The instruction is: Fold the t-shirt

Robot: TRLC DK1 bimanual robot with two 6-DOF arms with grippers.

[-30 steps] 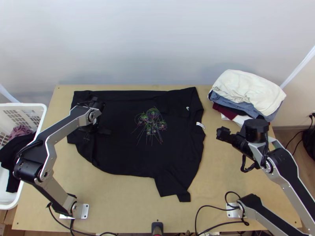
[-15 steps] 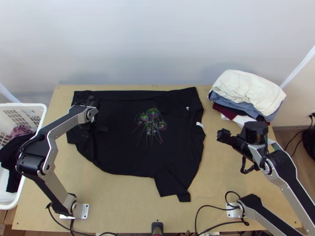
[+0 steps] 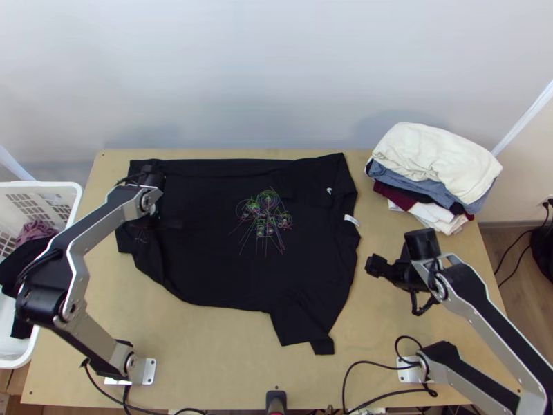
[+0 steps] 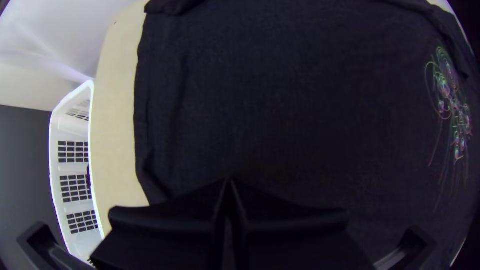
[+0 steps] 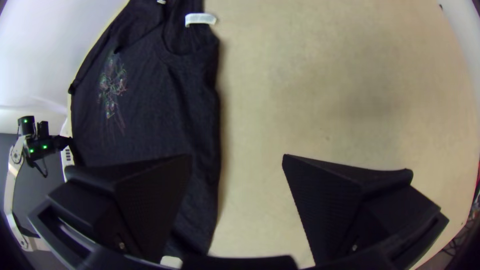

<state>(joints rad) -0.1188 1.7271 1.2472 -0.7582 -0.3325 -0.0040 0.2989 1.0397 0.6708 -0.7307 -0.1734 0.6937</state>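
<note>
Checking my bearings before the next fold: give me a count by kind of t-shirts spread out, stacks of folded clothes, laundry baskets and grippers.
Spread t-shirt: 1
Stack of folded clothes: 1
Laundry basket: 1
Grippers: 2, the left gripper and the right gripper
Total: 5

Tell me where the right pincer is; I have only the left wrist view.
Observer: The right pincer is open, just right of the t-shirt in the top view.
Operator: Describe the shirt's end beside it.
Observer: A white tag lies at that end's edge.
Operator: Name whatever lies past that, farther from the arm bases.
Observer: A stack of folded clothes, at the top view's upper right.
</note>
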